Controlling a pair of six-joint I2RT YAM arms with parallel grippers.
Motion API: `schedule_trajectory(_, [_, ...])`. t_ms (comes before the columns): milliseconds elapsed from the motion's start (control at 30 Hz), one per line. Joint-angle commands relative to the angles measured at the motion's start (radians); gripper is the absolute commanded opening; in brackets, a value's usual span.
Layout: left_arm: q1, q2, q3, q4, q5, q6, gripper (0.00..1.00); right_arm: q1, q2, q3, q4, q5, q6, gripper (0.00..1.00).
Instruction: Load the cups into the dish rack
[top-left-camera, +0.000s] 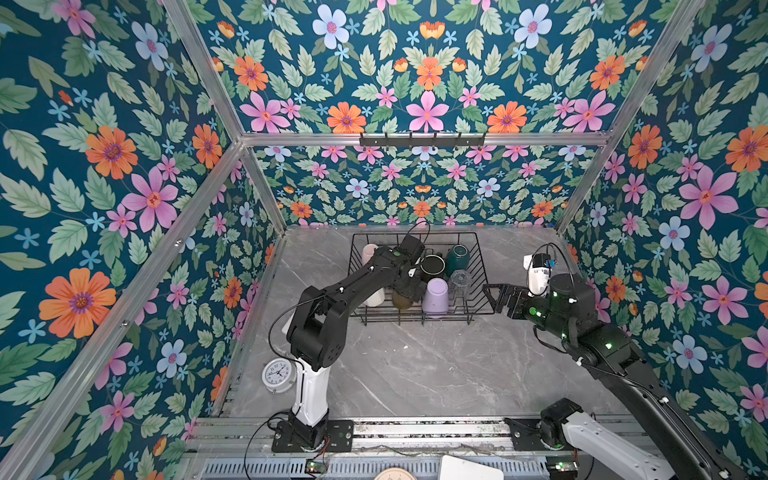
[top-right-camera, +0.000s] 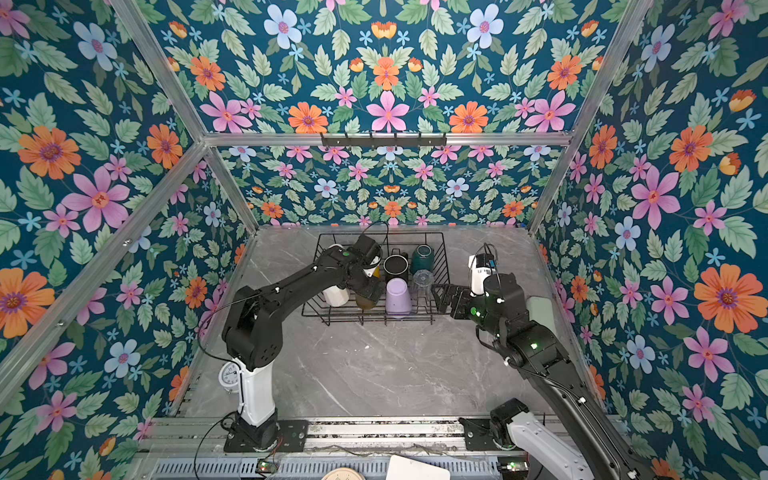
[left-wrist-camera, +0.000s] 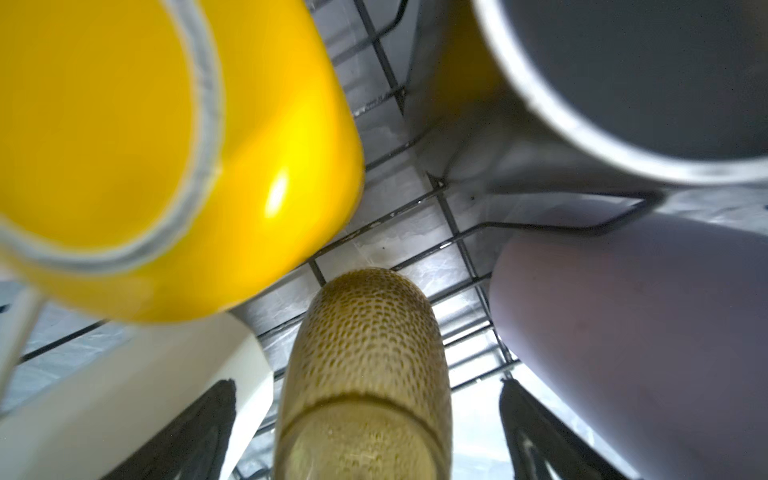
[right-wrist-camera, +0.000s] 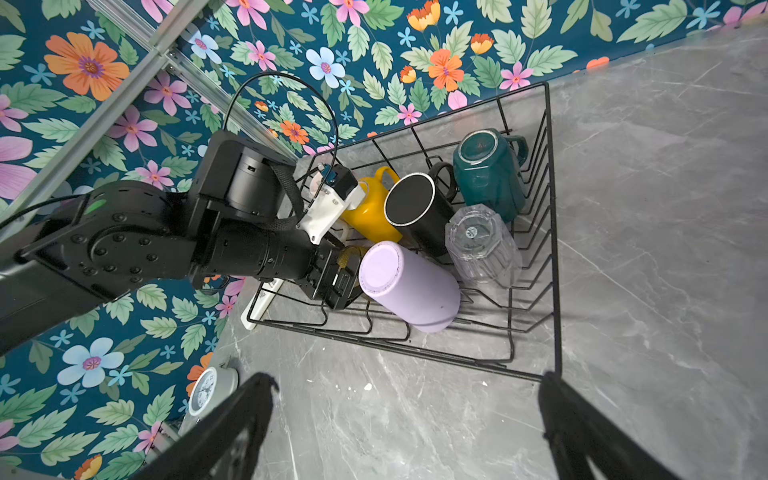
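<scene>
The black wire dish rack stands at the back of the table. In it sit a pale pink mug, white mug, black mug, dark green mug, yellow mug, lavender tumbler and clear glass. My left gripper reaches into the rack, open, its fingers apart on either side of the upside-down amber glass. The right gripper hangs open and empty by the rack's front right corner.
A small white alarm clock stands by the left arm's base. A white strip lies to the left of the rack. A black hook rail hangs on the back wall. Patterned walls close in both sides.
</scene>
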Motion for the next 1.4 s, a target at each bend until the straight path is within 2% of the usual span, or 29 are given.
schedule_trajectory(0, [0.014,-0.051,-0.023,0.048,-0.041,-0.011,1.00,-0.002,0.004,0.011,-0.008,0.013,-0.021,0.99])
schedule_trajectory(200, [0.073,-0.221,-0.147,0.170,-0.095,-0.043,1.00,-0.009,0.031,0.013,-0.007,0.018,-0.040,0.99])
schedule_trajectory(400, [0.118,-0.515,-0.397,0.461,-0.212,-0.045,1.00,-0.066,0.081,-0.003,0.009,0.003,-0.083,0.99])
schedule_trajectory(533, [0.141,-0.707,-0.567,0.662,-0.156,-0.026,1.00,-0.131,0.111,-0.036,0.045,-0.023,-0.088,0.99])
schedule_trajectory(633, [0.153,-0.826,-0.699,0.811,-0.208,-0.015,1.00,-0.138,0.121,-0.068,0.074,0.060,-0.114,0.99])
schedule_trajectory(767, [0.238,-0.930,-0.866,0.960,-0.250,-0.002,1.00,-0.147,0.139,-0.164,0.184,0.204,-0.179,0.99])
schedule_trajectory(900, [0.331,-0.985,-1.102,1.190,-0.378,-0.002,1.00,-0.204,0.181,-0.250,0.283,0.270,-0.205,0.99])
schedule_trajectory(1033, [0.468,-0.984,-1.283,1.370,-0.327,-0.021,1.00,-0.237,0.204,-0.372,0.447,0.395,-0.280,0.99])
schedule_trajectory(1167, [0.581,-0.892,-1.413,1.536,-0.320,-0.035,1.00,-0.310,0.239,-0.486,0.620,0.397,-0.306,0.99])
schedule_trajectory(1300, [0.626,-0.755,-1.498,1.782,-0.299,-0.036,0.99,-0.331,0.291,-0.589,0.836,0.455,-0.391,0.99])
schedule_trajectory(1333, [0.628,-0.758,-1.484,1.734,-0.275,-0.044,0.99,-0.343,0.309,-0.605,0.878,0.448,-0.394,0.99])
schedule_trajectory(1367, [0.628,-0.739,-1.484,1.762,-0.286,-0.037,0.99,-0.354,0.325,-0.620,0.925,0.431,-0.397,0.99])
